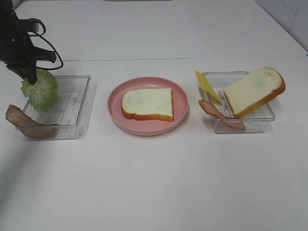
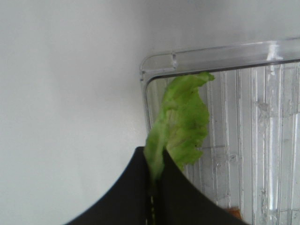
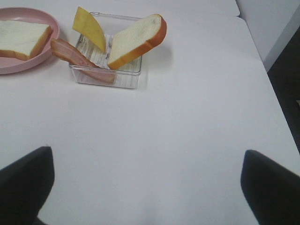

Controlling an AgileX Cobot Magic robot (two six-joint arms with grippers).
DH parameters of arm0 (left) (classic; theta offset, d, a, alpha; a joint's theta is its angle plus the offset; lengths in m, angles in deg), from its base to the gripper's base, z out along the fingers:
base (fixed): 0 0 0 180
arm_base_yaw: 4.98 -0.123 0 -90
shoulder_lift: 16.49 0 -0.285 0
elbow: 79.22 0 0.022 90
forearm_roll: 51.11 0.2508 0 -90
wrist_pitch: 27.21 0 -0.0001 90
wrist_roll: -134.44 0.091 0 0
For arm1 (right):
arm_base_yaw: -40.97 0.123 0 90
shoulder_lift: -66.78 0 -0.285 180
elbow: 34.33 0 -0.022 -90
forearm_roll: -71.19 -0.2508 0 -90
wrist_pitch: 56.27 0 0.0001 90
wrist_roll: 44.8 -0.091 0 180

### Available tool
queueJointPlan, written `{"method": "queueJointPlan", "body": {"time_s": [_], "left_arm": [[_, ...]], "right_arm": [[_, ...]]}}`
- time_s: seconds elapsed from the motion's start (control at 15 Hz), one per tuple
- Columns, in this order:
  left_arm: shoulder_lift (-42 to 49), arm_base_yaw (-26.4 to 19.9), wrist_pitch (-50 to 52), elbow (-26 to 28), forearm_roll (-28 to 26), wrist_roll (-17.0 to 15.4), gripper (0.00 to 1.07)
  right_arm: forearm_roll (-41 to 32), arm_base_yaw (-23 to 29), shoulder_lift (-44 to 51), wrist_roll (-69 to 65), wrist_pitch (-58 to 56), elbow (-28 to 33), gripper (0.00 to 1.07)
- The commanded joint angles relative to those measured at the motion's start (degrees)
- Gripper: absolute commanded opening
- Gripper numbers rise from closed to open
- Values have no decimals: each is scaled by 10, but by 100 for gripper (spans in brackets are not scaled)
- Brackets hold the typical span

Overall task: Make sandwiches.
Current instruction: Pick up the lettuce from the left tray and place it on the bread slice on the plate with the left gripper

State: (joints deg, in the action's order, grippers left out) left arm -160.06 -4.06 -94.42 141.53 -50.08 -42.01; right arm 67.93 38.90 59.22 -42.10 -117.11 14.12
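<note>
- Left pincer, black, was clamped shut on the stem end of a green, crinkled toy lettuce leaf.
- The leaf hung from it over the far-left corner of the left tray, a clear rectangular plastic one.
- That tray sat near the left edge of the white desk.
- A reddish-brown toy bacon strip lay draped over the tray's near-left corner, one end sticking out past the rim.
- Round pink plate sat mid-desk between the two trays, apart from both.
- One white toy bread slice with orange-brown crust lay flat on the plate. The sandwich was that one layer only.
- Right tray, same clear plastic, sat toward the right edge of the desk.
- A second bread slice leaned tilted over its far-right rim.
- A yellow toy cheese slice stood tilted at its far-left corner.
- A second bacon strip lay draped over its near-left rim.
- Right pincer was spread wide and gripped nothing. It hung over bare desk on the near side of the right tray, well apart from it.
</note>
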Motion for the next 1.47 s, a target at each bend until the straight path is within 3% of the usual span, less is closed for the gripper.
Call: {"method": "queueJointPlan", "body": {"time_s": [0.07, 0.13, 0.33, 0.4, 0.47, 0.6, 0.73, 0.93, 1.07, 1.47], "left_arm": [[14, 3, -25, 21, -40, 15, 0], [20, 3, -28, 30, -60, 20, 0], [54, 3, 12, 59, -227, 85, 0], [53, 6, 9, 68, -372, 133, 0], [53, 12, 10, 68, -447, 162, 0], [52, 29, 21, 68, -513, 199, 0], [50, 66, 48, 68, -525, 219, 0], [26, 111, 63, 68, -540, 223, 0], [-18, 142, 54, 68, -584, 223, 0], [-81, 153, 18, 67, -598, 207, 0]], "right_arm": [[4, -1, 12, 2, 1, 1, 99], [4, -1, 12, 2, 1, 1, 99], [4, -1, 12, 2, 1, 1, 99], [4, -1, 12, 2, 1, 1, 99], [4, -1, 12, 2, 1, 1, 99], [4, -1, 12, 2, 1, 1, 99], [4, -1, 12, 2, 1, 1, 99], [4, -1, 12, 2, 1, 1, 99], [4, -1, 12, 2, 1, 1, 99], [4, -1, 12, 2, 1, 1, 99]]}}
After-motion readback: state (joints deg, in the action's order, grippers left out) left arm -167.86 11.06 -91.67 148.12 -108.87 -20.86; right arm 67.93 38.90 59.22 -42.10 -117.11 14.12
